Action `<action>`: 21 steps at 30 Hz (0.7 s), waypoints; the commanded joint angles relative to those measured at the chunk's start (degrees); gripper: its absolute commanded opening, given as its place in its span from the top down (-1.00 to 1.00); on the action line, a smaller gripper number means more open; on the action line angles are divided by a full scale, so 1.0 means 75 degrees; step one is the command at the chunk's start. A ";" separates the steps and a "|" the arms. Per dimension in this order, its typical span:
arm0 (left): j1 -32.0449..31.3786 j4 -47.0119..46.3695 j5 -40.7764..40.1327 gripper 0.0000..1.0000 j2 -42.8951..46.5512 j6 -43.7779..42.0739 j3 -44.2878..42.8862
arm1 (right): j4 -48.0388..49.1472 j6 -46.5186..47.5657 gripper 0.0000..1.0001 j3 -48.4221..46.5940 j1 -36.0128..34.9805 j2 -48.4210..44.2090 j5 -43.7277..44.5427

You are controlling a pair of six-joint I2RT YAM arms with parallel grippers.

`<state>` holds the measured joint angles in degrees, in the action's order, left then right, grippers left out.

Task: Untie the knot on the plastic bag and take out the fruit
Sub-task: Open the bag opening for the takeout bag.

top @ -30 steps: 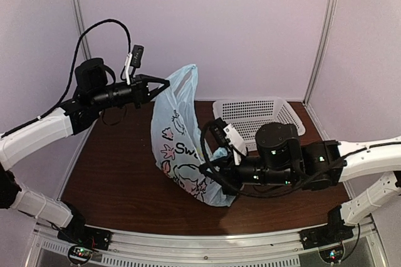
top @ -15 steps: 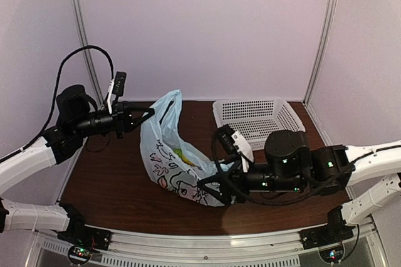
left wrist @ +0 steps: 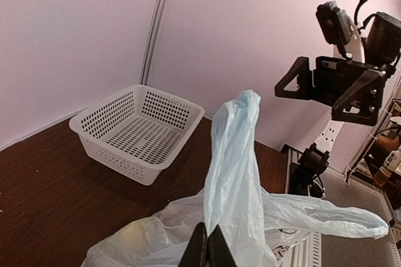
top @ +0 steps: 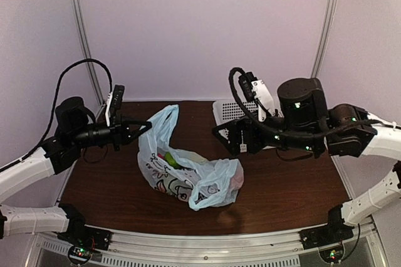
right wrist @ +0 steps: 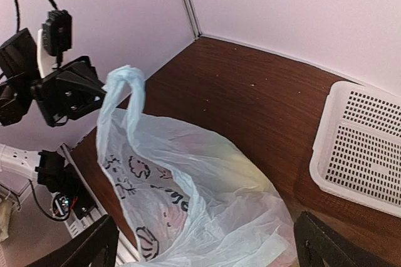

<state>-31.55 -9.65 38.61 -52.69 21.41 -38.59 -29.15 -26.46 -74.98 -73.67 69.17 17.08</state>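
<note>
We see the left jaws pinching one loop handle (top: 164, 118) of the plastic bag (top: 194, 182), which lies slumped in the middle of the bench (top: 288, 185) with the fruit (top: 173, 160) inside it, while the right jaws hang spread wide, up and right of the bag.

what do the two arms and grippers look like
The left arm and right arm match: white lower links, black round joints, a white-and-black wrist camera, a looping black cable. The left gripper and right gripper are black and angular. Small green lights dot the right arm.
</note>
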 commanded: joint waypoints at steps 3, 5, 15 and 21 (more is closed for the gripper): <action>0.0047 -0.0381 0.0056 1.00 0.0600 0.0174 0.0445 | -0.0901 0.0858 -0.96 -0.0648 0.0864 0.1220 -0.0815; 0.0047 -0.0448 -0.0047 1.00 0.0772 0.0250 0.0632 | -0.0836 0.1128 -0.92 -0.0896 0.0923 0.1768 -0.1037; 0.0047 -0.0710 -0.0250 1.00 0.1169 0.0664 0.1190 | -0.0424 0.1632 -0.70 -0.1494 0.0964 0.3564 -0.1919; 0.0047 -0.0688 -0.0306 1.00 0.1263 0.0729 0.1286 | -0.0310 0.1704 -0.65 -0.1333 0.0972 0.4012 -0.1896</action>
<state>-31.55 -12.23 37.08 -44.01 25.78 -29.89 -32.62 -14.83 -84.86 -66.72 97.84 3.53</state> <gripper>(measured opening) 0.003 0.836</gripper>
